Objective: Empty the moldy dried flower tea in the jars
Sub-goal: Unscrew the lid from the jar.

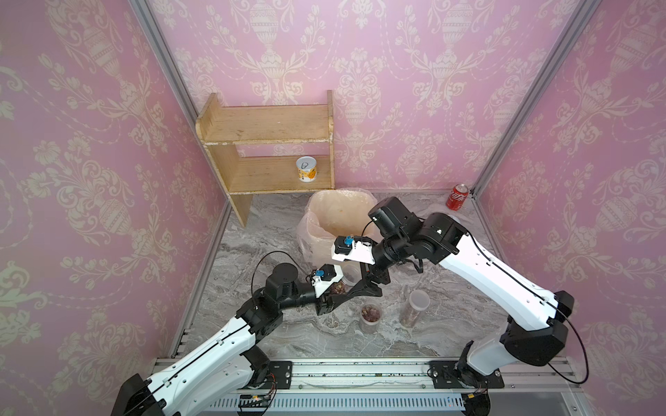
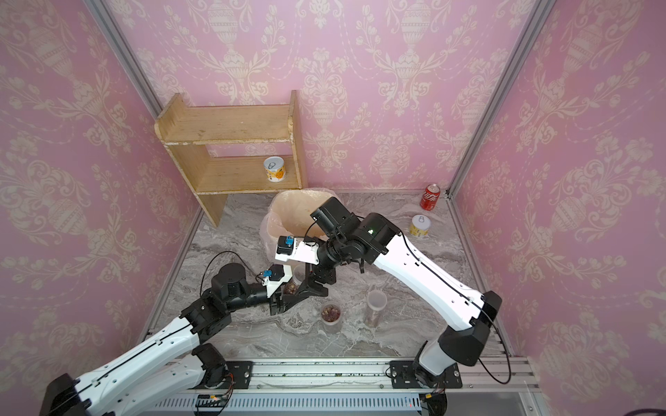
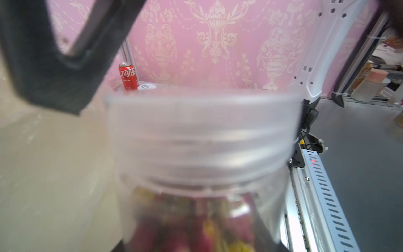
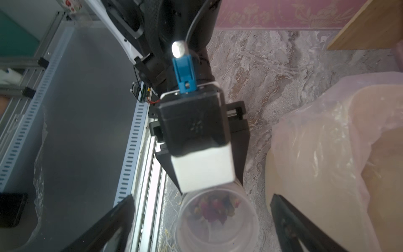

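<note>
Buds of dried reddish-purple flower tea (image 4: 214, 207), judged light and loose, are seen inside a short clear plastic jar (image 4: 218, 231), which is clamped at its body by the left end effector (image 1: 333, 296). Its whitish ribbed lid (image 3: 202, 135), likely slippery and thin-walled, is flanked by the wide-spread right end effector (image 4: 202, 203); the rim should be gripped gently.

Your top views are bright, evenly lit and soft-shadowed, bowed at the edges; your left wrist view smears the close jar (image 3: 202, 139) out of focus, and a connector (image 4: 178, 49) glares.
</note>
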`<act>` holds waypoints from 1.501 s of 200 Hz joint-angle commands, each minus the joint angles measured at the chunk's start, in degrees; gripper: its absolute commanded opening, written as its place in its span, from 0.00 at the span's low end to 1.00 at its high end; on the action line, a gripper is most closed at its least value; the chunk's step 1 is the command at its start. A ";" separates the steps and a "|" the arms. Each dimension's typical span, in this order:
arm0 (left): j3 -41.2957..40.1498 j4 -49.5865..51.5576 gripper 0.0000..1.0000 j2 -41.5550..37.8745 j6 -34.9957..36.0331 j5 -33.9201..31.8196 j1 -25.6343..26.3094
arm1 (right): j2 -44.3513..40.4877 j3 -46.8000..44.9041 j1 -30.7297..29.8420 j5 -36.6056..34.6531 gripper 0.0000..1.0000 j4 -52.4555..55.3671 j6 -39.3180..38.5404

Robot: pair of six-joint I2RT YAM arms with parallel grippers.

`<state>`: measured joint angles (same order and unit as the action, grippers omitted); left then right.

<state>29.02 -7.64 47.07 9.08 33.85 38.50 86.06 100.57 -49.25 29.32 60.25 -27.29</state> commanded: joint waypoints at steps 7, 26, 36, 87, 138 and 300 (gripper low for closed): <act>-0.10 0.88 0.06 -1.11 3.58 -6.04 0.30 | -8.32 -4.70 1.17 -5.63 0.99 -8.75 23.41; 0.11 1.40 0.06 -1.29 4.61 -7.74 0.26 | -8.45 -4.53 3.40 -10.78 0.99 -6.40 34.95; 0.25 1.76 0.06 -1.36 5.23 -8.56 0.34 | -7.53 -4.19 4.39 -12.54 0.98 -5.14 40.42; 1.31 4.51 0.06 -0.79 7.09 -10.43 0.27 | -0.79 -2.40 4.50 -7.59 0.89 -4.26 56.13; 1.40 4.66 0.06 -0.94 7.18 -10.72 0.29 | 3.07 -0.97 2.06 -7.01 0.87 -3.50 57.16; 0.68 3.43 0.06 -0.41 4.35 -3.75 0.29 | 9.32 9.14 -0.93 -3.17 0.44 5.78 28.75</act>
<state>29.10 -3.46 46.48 14.50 24.27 38.48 93.93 104.75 -49.43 21.78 62.46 18.76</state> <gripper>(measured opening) 0.564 0.572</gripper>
